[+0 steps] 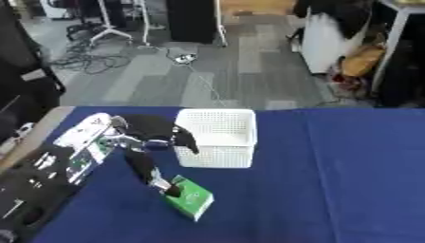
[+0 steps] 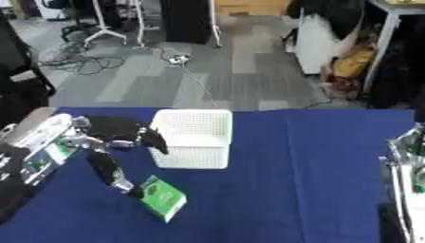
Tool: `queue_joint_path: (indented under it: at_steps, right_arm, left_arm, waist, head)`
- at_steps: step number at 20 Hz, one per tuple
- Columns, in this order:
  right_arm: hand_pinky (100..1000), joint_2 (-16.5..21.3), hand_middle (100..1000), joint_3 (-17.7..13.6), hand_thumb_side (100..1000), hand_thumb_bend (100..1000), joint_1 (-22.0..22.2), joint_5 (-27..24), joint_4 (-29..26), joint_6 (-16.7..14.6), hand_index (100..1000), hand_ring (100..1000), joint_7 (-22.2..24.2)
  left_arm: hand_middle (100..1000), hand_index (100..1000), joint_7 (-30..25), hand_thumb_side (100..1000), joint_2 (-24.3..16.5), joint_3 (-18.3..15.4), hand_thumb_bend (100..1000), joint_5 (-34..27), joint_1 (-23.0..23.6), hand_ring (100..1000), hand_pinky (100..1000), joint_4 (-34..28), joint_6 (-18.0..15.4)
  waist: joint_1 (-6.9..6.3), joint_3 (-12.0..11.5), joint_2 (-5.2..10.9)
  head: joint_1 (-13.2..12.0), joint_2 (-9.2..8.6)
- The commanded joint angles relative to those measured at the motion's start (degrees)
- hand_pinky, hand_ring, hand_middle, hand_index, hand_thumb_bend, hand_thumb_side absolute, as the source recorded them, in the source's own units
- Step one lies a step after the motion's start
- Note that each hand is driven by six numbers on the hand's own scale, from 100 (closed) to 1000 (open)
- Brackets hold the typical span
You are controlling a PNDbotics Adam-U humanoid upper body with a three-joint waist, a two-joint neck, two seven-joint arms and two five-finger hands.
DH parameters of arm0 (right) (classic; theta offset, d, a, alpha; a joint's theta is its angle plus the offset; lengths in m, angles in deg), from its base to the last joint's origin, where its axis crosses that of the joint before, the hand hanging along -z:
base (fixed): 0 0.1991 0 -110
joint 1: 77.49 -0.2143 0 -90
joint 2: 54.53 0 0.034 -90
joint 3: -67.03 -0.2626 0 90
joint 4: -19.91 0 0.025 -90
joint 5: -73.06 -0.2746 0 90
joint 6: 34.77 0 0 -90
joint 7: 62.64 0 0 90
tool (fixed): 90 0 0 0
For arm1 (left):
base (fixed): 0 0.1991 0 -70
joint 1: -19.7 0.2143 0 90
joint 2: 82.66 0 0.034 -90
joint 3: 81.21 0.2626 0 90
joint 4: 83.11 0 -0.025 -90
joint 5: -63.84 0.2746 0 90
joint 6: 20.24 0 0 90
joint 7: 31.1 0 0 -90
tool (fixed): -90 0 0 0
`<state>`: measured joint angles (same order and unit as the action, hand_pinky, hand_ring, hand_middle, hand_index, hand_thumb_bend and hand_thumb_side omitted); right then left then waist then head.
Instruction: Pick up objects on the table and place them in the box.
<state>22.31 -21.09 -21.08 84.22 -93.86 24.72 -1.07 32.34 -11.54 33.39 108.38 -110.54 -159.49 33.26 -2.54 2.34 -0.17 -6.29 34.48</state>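
A small green box (image 1: 190, 197) with a pale side edge and a faint white mark on its top face lies flat and askew on the blue tablecloth (image 1: 332, 180), near the white basket (image 1: 217, 137) and on the side of it closest to the camera, a little toward the robot's left. The basket, an open-topped tub with perforated walls, stands upright on the cloth; what it holds, if anything, cannot be made out from this angle. The robot's left hand (image 1: 158, 137) reaches in beside the basket's left wall, its dark fingers spread apart rather than closed: one long finger (image 1: 148, 173) stretches down to the green box and its tip meets the near corner of the box's top face, while other fingers (image 1: 187, 140) hang against or just in front of the basket's wall (whether they actually touch it cannot be told). Nothing is gripped. The silver and white forearm (image 1: 79, 142) runs away from the basket toward the table's left edge, where it is cut off. On the far side of the cloth from the basket, a sizeable silver-and-green part of the right arm (image 2: 407, 171) shows at the picture's edge. Beyond the basket lies grey flooring (image 1: 241, 71) strewn with cables.
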Motion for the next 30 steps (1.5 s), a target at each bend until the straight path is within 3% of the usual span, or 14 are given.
queue_joint_path:
  at_steps: [1, 13, 25, 30]
  right_arm:
    - [191, 0.1, 225, 0.1, 1000, 187, -0.6, -0.3, -0.8, 0.1, 419, 248, 0.2]
    - [191, 0.0, 225, 0.2, 1000, 188, -0.5, -0.4, -0.8, 0.1, 420, 248, 0.4]
    - [192, -0.2, 225, 0.1, 1000, 189, -0.8, -0.3, -0.8, 0.0, 420, 248, 0.3]
    - [190, -0.3, 224, 0.2, 1000, 184, -0.8, -0.4, -0.8, 0.2, 421, 247, 0.4]
  left_arm:
    - [868, 902, -6.2, 882, -2.1, 0.0, 516, 3.3, -1.3, 825, 740, -0.5, -8.2]
    - [880, 891, -1.2, 884, -1.0, 2.1, 497, 18.4, -2.9, 855, 779, 1.2, -13.2]
    - [863, 872, 5.2, 876, 2.1, 0.5, 430, 26.4, -2.2, 836, 767, 6.9, -12.6]
    - [839, 858, 8.0, 863, 3.6, -1.0, 396, 28.4, -1.8, 805, 731, 9.1, -10.5]
  waist:
    - [-0.04, 0.0, 0.86]
    - [-0.1, 0.2, 0.93]
    - [0.08, 0.5, 0.75]
    - [0.18, 0.5, 0.68]
  head:
    - [-0.5, 0.17]
    - [-0.8, 0.58]
    - [-0.9, 0.57]
    - [-0.8, 0.42]
